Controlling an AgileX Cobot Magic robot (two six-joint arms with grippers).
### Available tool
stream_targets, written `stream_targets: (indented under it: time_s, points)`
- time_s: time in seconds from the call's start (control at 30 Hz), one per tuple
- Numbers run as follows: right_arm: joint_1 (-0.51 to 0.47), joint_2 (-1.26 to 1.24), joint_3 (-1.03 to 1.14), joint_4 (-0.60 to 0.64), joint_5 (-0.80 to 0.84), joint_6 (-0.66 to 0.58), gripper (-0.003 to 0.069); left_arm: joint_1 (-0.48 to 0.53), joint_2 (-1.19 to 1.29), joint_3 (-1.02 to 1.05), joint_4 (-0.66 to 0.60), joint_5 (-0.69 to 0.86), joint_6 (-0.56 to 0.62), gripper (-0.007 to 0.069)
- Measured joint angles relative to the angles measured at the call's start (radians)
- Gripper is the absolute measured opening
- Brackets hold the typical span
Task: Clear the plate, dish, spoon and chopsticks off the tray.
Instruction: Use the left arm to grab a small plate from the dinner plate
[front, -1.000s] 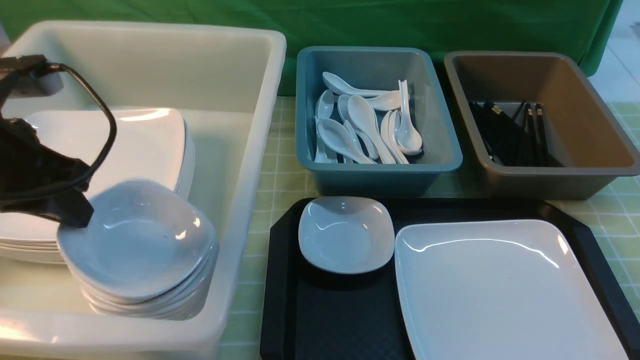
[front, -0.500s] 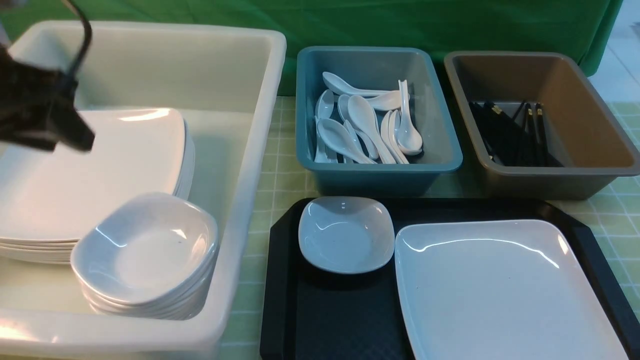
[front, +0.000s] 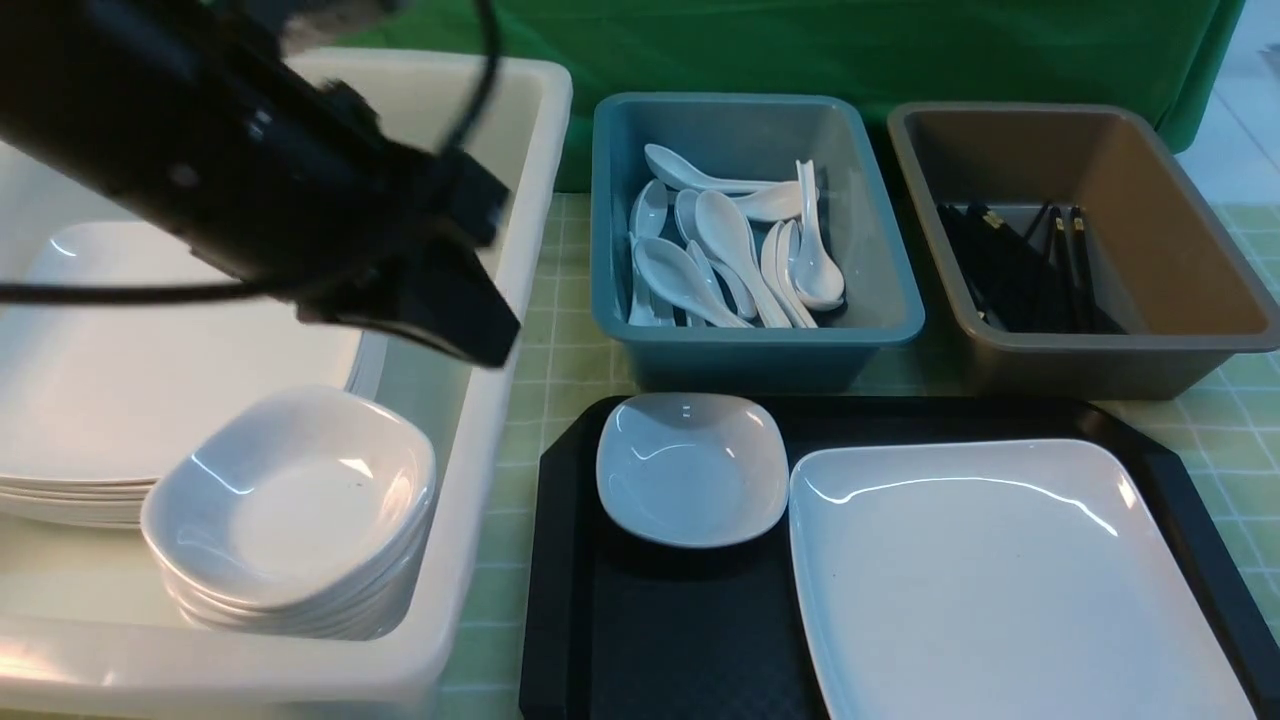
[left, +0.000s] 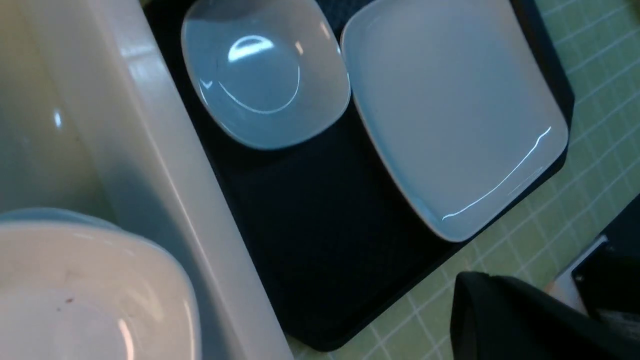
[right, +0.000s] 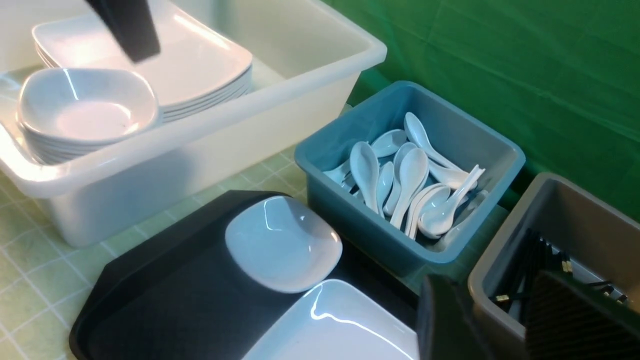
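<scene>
On the black tray (front: 660, 640) rest a small white dish (front: 690, 470) at its far left and the large white plate (front: 1000, 590) beside it on the right. My left gripper (front: 470, 330) hangs shut and empty above the right wall of the white tub, left of the tray. In the left wrist view its dark fingers (left: 480, 310) lie together, with the dish (left: 265, 70) and plate (left: 450, 115) below. My right gripper (right: 490, 280) is open and empty near the brown tub. Spoons (front: 740, 250) and chopsticks (front: 1020, 265) lie only in the tubs.
A big white tub (front: 500, 330) on the left holds stacked plates (front: 150, 390) and stacked bowls (front: 290, 510). The teal tub (front: 760, 345) and brown tub (front: 1100, 355) stand just behind the tray on a green checked cloth.
My left arm let go of a bowl onto the stack, rose, then swung right across the white tub toward the tray, its jaws closing. Nothing on the tray moved.
</scene>
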Motion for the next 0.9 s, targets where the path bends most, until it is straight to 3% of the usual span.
stream_targets:
  time_s: [0.47,0.7,0.9]
  points:
    - [0.0,0.0,0.0,0.001,0.032,0.002,0.0239,-0.082,0.025,0.0,0.054,-0.002,-0.172,0.0014]
    - [0.0,0.0,0.0,0.001,0.032,0.003,0.0239,-0.269,0.174,0.0,0.065,-0.065,-0.315,0.0174]
    - [0.0,0.0,0.0,0.001,0.033,0.003,0.0239,-0.339,0.328,0.0,0.116,-0.21,-0.464,0.0277]
